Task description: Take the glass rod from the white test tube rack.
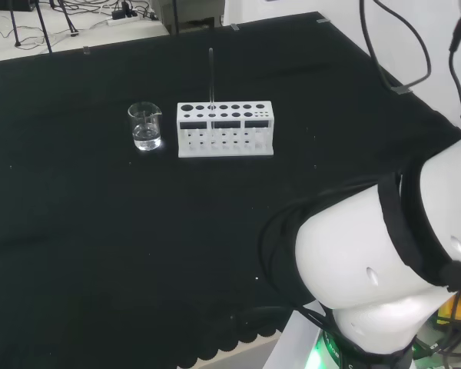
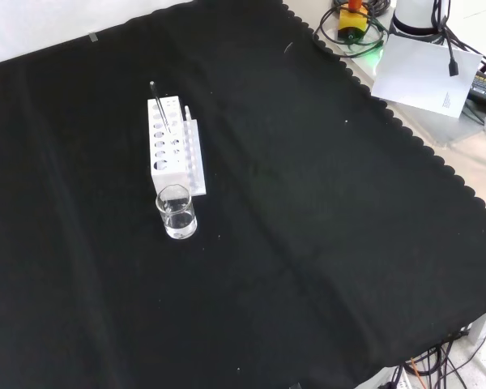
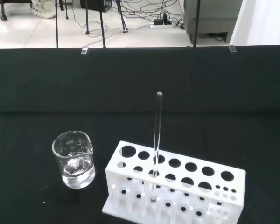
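I work in a lab; my bench wears a black cloth (image 2: 308,203); a white test tube rack (image 1: 225,128), glass rod (image 3: 156,135) and small beaker (image 1: 144,126) stand there; cables (image 3: 144,7) trail across the floor behind

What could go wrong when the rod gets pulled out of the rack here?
The glass rod is thin, clear and upright in the white rack, so a grasp could miss or slip. Pulling it at an angle might lift or tip the rack. The beaker, holding some liquid, stands close beside the rack and could be knocked over.
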